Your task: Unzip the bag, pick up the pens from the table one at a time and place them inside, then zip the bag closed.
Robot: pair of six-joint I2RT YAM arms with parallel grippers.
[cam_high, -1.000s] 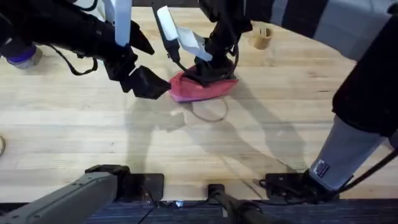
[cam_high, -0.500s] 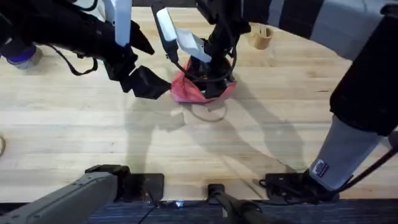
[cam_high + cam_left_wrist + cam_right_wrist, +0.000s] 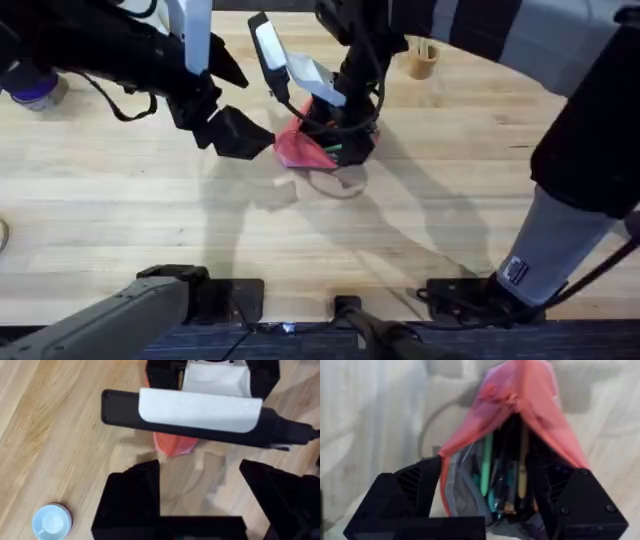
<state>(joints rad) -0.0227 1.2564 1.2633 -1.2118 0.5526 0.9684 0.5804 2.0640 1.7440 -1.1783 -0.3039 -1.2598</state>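
Pink soft fabric, the bag [image 3: 520, 420], bunched into a crumpled peak on the plank-striped wooden table [image 3: 150, 230], the right gripper at its open mouth, jaws open wide. Inside, slim pens [image 3: 505, 475], tips hidden. Beside it, the left gripper [image 3: 200, 495], black fingers spread wide, holding nothing. Zipper pull hard to make out.

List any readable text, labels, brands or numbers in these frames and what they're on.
No text can be read with confidence in any view.
Grey right-arm link: a small light label with dark marks near its lower end, too small to read.
Bag: no print visible.
Pens inside the bag: no legible markings.
Cup: no marking visible.
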